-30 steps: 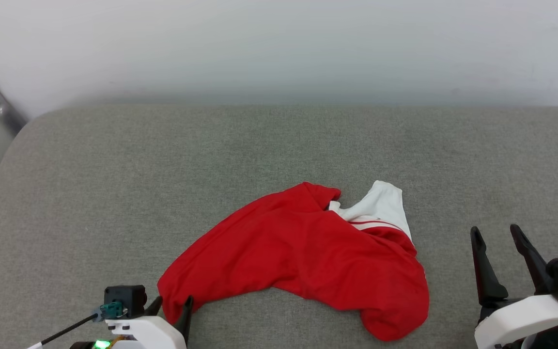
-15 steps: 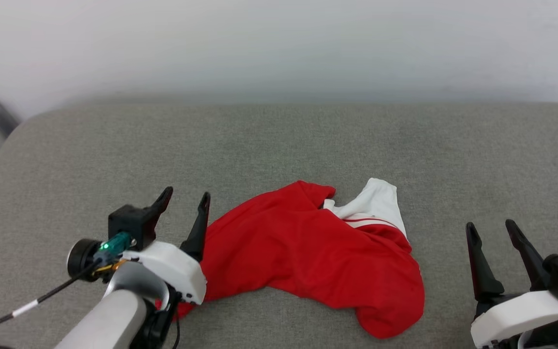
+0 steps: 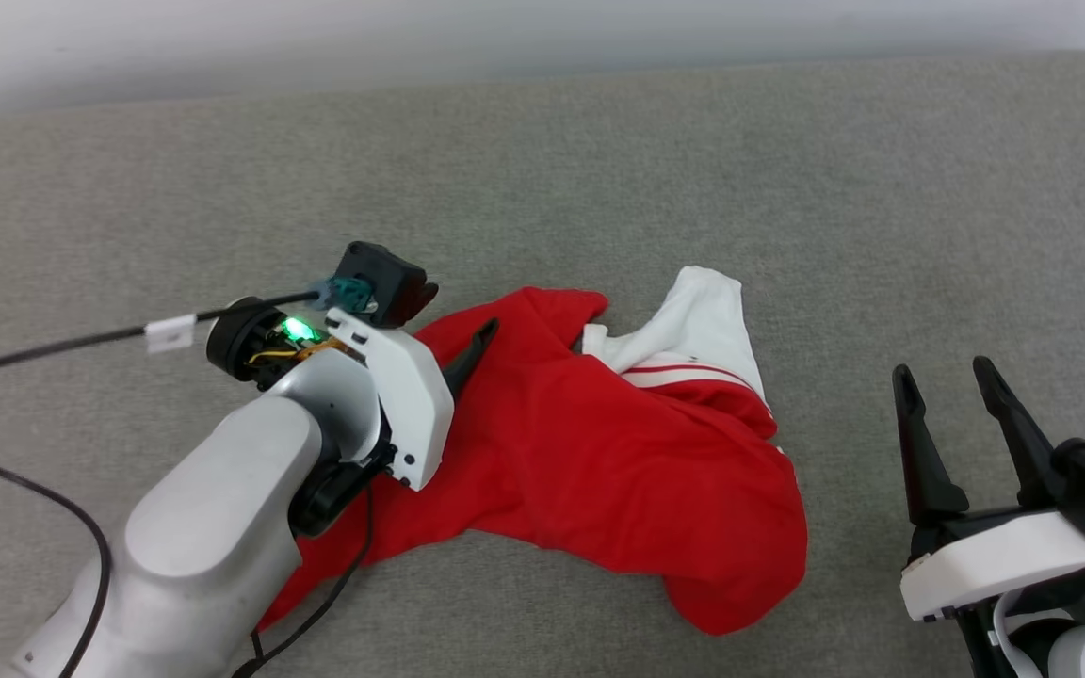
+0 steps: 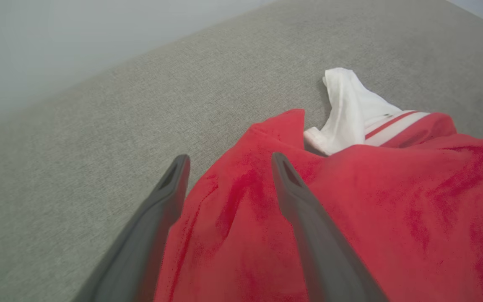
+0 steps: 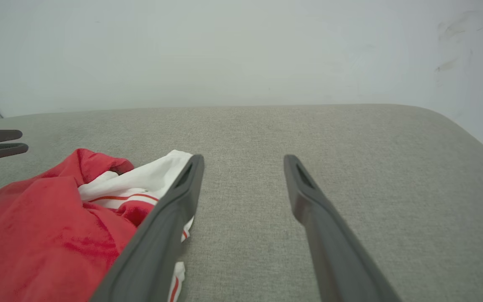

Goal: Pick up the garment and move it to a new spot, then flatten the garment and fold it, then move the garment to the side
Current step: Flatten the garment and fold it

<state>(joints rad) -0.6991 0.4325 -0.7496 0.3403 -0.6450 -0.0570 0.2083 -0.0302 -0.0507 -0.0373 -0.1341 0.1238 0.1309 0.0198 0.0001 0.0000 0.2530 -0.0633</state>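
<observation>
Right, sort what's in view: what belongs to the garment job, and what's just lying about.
Part of the job: the red garment, crumpled; the left claw, open at its edge; the right claw, open, beside it.
Just there: the grey cushion; the black cable on the left arm; the pale wall.

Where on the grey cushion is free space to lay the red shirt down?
Free: the wide cushion strip between the shirt and the wall, and the patch between the white sleeve and the right pincer. Crowded: the near left, where the left pincer and its arm hang over the shirt's edge.
</observation>
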